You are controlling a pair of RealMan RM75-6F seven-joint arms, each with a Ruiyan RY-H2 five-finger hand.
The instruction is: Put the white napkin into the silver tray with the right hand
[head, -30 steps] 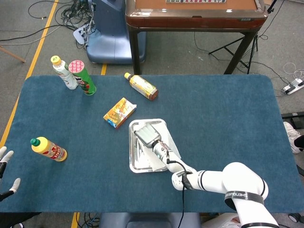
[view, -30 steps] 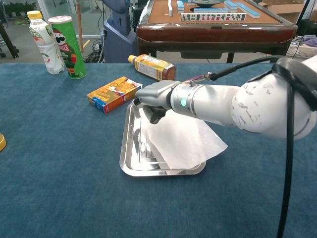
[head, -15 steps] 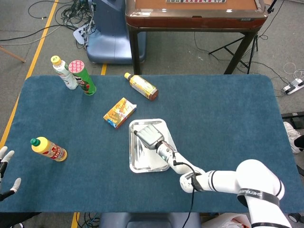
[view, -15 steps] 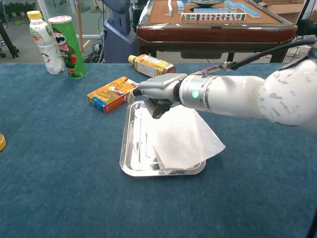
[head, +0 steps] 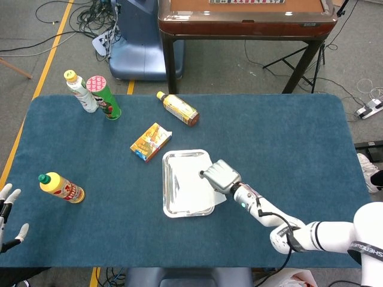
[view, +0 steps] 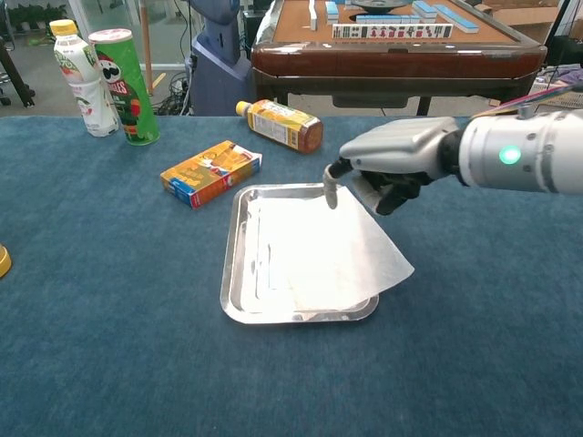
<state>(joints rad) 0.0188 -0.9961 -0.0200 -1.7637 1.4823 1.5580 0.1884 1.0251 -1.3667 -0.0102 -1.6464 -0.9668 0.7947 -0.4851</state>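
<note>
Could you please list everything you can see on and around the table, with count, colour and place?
Silver tray: one, silver, middle of the table.
White napkin: one, white, lying in the tray, its right corner over the rim.
Orange box: one, orange and yellow, lying behind the tray's left corner.
Amber bottle: one, amber with yellow cap, lying at the far side.
Green can: one, green with pink lid, upright at the far left.
White bottle: one, white with yellow cap, upright beside the can.
Yellow bottle: one, yellow with green cap, upright near the left edge.
Table: one, blue cloth.
Wooden table: one, brown, behind.
Right hand: grey, above the tray's right side, holding nothing.
Left hand: pale fingers at the left edge.
</note>
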